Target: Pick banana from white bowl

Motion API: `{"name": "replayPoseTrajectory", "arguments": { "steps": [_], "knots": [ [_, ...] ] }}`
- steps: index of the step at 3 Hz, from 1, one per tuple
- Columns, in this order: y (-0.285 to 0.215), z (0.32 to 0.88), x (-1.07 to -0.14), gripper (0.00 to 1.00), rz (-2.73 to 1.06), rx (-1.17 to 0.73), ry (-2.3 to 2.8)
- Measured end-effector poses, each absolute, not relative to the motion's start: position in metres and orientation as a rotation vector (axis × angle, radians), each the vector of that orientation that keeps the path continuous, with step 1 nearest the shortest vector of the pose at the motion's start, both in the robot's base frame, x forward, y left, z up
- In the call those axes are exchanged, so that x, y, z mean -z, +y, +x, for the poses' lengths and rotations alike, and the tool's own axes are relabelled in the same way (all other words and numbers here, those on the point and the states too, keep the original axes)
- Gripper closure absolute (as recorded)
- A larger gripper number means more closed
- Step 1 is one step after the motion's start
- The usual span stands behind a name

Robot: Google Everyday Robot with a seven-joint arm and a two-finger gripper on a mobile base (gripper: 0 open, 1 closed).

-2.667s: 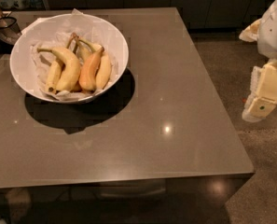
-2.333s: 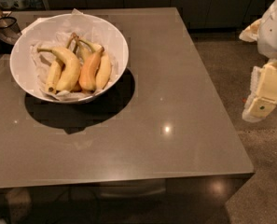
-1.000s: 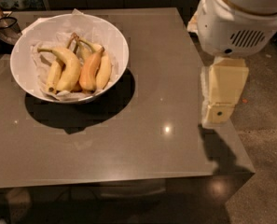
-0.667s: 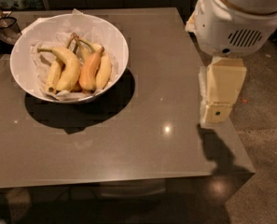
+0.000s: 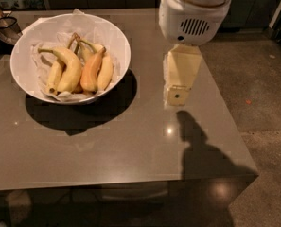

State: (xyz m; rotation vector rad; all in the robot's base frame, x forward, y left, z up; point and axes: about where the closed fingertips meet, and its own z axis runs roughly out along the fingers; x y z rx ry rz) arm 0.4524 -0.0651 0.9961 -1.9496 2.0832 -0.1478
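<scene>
The white bowl (image 5: 114,37) stands on the left part of the grey table (image 5: 130,141), lined with crumpled white paper. Inside lie several bananas. The banana (image 5: 70,67) is the largest one, strongly curved and pale yellow, with a long thin stem pointing left. An orange-tinged banana (image 5: 91,71) lies right of it, and slimmer yellow bananas (image 5: 105,71) lie around them. My gripper (image 5: 177,96) hangs from the white arm housing (image 5: 194,13) above the table, to the right of the bowl and apart from it.
A dark basket-like object (image 5: 2,27) sits at the far left behind the bowl. The table's right edge (image 5: 234,122) drops to a speckled floor (image 5: 263,89). The arm casts a shadow (image 5: 201,150) on the table's front right.
The arm has swung in from the right of the table to over the table, closer to the bowl. The bowl and bananas have not moved.
</scene>
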Motion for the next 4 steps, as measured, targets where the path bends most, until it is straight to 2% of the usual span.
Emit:
{"name": "replayPoseTrajectory", "arguments": {
  "steps": [1,3,4],
  "knots": [
    [-0.058,0.459,-0.996,0.00,-1.936,0.086,2.072],
    [0.014,0.502,-1.002,0.00,-2.026,-0.016,1.987],
    [0.028,0.507,-1.004,0.00,-2.027,-0.022,1.950]
  ]
}}
